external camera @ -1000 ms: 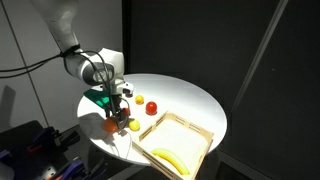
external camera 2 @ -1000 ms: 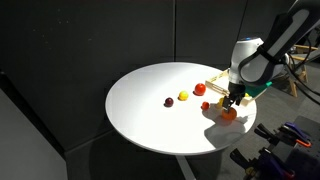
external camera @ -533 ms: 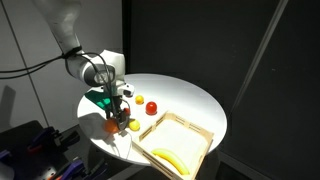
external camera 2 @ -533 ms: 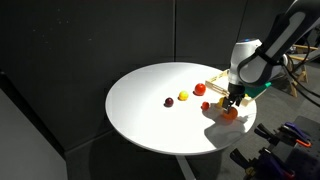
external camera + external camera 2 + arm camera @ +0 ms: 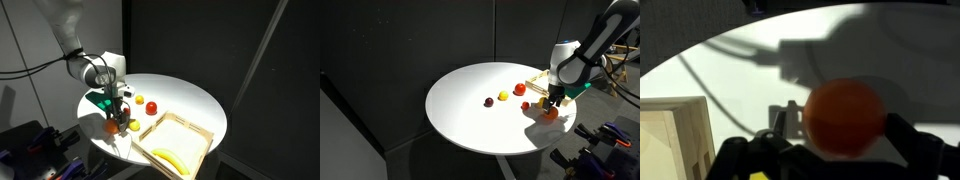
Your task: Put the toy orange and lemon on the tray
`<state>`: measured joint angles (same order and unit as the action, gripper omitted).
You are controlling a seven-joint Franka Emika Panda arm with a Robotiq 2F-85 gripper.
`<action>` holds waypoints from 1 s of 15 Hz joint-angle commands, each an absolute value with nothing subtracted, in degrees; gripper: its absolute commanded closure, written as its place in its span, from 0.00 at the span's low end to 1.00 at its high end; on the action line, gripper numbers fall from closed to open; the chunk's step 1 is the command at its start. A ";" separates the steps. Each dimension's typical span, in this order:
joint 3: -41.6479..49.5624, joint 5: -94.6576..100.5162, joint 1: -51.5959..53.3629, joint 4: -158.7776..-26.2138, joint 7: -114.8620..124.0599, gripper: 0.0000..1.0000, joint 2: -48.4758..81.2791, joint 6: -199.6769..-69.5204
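Wrist view: we see the gripper (image 5: 843,138) with its jaws spread wide and nothing held. The toy orange (image 5: 845,116) sits on the table (image 5: 890,50) in the gap between them. We cannot tell whether either finger touches it.

In an exterior view the lemon (image 5: 134,125) lies just outside one jaw, on the side facing the tray (image 5: 196,132). The tray rests beyond that same jaw, and its wooden corner enters the wrist view at the far left. A banana (image 5: 170,160) lies along the tray's near part, with the pale bottom beyond it bare.

**Hazards, as we judge them**
- **Uneven closure.** The ball is round and smooth. If one finger meets it first, or the pads close above its widest part, it could squirt out and roll.
- **Table rim.** On the side of the jaws away from the tray, the rim is near in both exterior views. An escaped orange could go over it.
- **Crowding.** The finger next to the lemon could push it away as the jaws shift.
- **Low carry.** The tray's raised rim could catch the fruit during transfer.

**Room to move.** Above the jaws the space is open. Toward the tray the only obstacles are the lemon and the rim. A small red toy fruit lies close to the jaws; the other small toy fruits (image 5: 503,96) lie well apart from them across the table.
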<state>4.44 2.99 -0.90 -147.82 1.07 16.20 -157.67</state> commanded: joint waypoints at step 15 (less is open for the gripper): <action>4.12 3.46 0.01 -147.31 2.34 0.46 11.47 -150.26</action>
